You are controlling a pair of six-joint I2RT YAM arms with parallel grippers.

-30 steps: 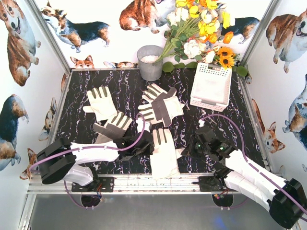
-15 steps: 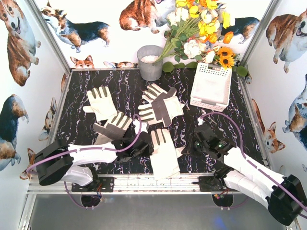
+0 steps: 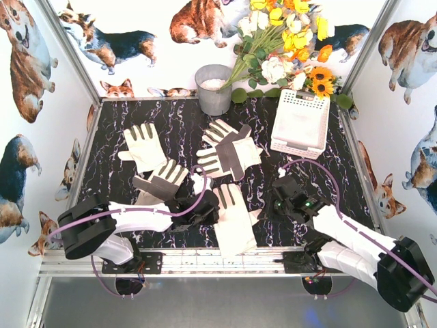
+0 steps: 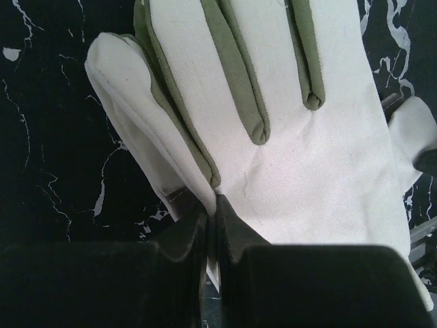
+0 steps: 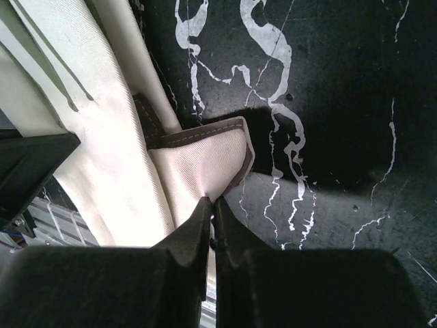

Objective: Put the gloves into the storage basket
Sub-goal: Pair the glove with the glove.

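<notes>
A cream-white glove with grey-brown strips lies near the table's front middle, and both grippers hold it. My left gripper is shut on its left edge, where the fabric runs between the jaws of the left gripper. My right gripper is shut on its thumb, pinched at the tips of the right gripper. Other gloves lie at the left, mid-left, and crossed in the middle. The white storage basket stands at the back right.
A grey metal bucket stands at the back centre, with a bunch of artificial flowers leaning beside it above the basket. Corgi-print walls close in the black marbled table on three sides. A metal rail runs along the near edge.
Both arms have edged slightly farther over the table, and the pinched glove has shifted a little with them. The other gloves and the basket have not moved.
</notes>
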